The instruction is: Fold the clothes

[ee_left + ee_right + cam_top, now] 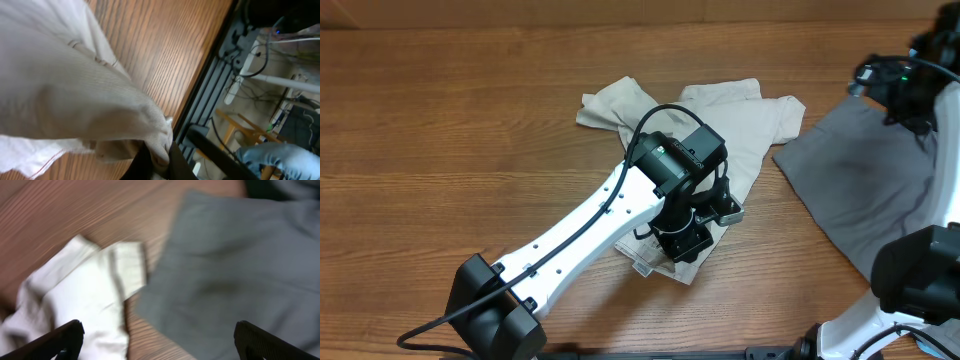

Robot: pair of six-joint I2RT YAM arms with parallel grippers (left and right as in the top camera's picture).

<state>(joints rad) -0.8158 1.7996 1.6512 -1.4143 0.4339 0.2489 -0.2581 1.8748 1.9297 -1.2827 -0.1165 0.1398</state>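
Observation:
The cream shorts (740,125) lie crumpled at the table's middle, with a small white tag (642,266) at their near edge. My left gripper (685,238) sits over their near part and is shut on a fold of the cream cloth (159,145), which drapes up and left in the left wrist view. My right gripper (890,85) hovers at the far right, high above a grey garment (865,170). Its fingers (157,342) are wide open and empty, over the far part of the grey garment (235,265).
The grey garment spreads over the table's right side to its edge. The table's near edge with black rails (215,85) shows in the left wrist view, and a light blue garment (280,157) lies beyond it. The left arm's base (495,315) stands at the near left.

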